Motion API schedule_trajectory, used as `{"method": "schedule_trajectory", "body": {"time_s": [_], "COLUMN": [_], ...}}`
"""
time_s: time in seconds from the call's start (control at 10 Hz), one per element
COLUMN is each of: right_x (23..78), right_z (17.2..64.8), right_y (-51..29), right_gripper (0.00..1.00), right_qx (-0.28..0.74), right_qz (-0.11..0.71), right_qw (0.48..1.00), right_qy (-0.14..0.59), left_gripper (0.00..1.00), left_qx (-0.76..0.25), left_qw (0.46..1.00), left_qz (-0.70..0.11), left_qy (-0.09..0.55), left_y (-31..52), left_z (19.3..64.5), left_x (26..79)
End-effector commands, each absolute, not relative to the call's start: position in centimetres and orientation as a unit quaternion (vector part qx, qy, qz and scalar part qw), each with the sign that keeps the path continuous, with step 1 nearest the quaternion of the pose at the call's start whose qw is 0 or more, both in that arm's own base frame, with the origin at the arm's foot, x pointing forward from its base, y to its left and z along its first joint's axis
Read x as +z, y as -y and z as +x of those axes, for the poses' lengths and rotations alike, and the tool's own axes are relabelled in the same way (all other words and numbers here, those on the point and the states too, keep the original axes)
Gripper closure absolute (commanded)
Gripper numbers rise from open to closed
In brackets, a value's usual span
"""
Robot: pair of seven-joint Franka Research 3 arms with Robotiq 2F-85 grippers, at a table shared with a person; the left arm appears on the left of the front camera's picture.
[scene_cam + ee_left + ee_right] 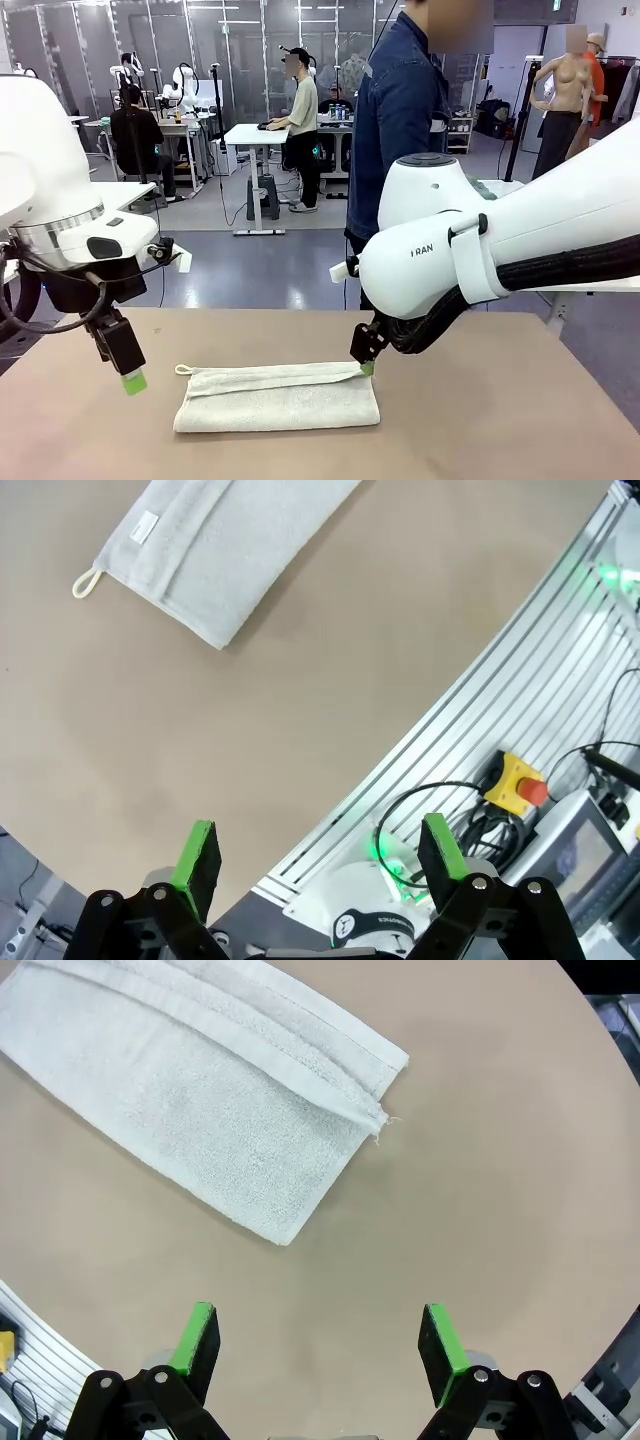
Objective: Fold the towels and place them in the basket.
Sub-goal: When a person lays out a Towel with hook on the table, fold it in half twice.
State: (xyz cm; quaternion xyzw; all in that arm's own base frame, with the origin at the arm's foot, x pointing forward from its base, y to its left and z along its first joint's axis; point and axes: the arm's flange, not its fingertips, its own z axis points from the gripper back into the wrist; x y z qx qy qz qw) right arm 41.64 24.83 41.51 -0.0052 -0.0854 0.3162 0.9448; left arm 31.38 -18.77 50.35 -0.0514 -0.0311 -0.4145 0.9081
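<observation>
A pale off-white towel (277, 397) lies folded lengthwise on the brown table, its corner loop at the left end. In the left wrist view the same towel (215, 550) lies far off at the top. My left gripper (133, 381) hangs open above the table, left of the towel (200, 1100) and apart from it. My right gripper (367, 368) hovers open well above the table, off to the side of the towel's right end, with nothing between its fingers. Both wrist views show green pads (197, 852) (440, 1338) spread wide. The basket is out of view.
The brown table (500, 420) is bare around the towel. A person in a dark denim jacket (400, 110) stands at the far side. The left wrist view shows the table's edge, aluminium rails and a yellow emergency-stop button (518, 783) below it.
</observation>
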Motion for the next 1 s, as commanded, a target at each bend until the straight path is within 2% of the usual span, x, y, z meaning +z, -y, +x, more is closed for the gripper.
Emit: {"method": "schedule_trajectory", "body": {"time_s": [0.0,0.3,0.5,0.7,0.9], "right_x": [41.4,36.3,34.5,32.6,31.3], "right_z": [41.6,43.7,44.6,45.6,46.0], "right_y": [-24.8,-25.4,-24.9,-24.2,-24.5], "right_gripper": [0.00,0.00,0.00,0.00,0.00], "right_qx": [0.315,0.182,0.099,0.045,0.028], "right_qz": [-0.003,0.070,0.093,0.077,0.060], "right_qw": [0.945,0.979,0.989,0.994,0.996], "right_qy": [0.087,0.063,0.064,0.060,0.055], "left_gripper": [0.00,0.00,0.00,0.00,0.00], "left_qx": [-0.416,-0.388,-0.400,-0.403,-0.367], "left_qw": [0.907,0.914,0.901,0.888,0.900], "left_qz": [-0.050,-0.015,-0.018,-0.026,-0.036], "left_qy": [0.036,0.115,0.168,0.222,0.234], "left_y": [18.7,16.5,15.5,14.2,12.7], "left_z": [31.0,27.1,24.2,21.5,19.3], "left_x": [50.6,59.4,62.8,65.8,68.4]}}
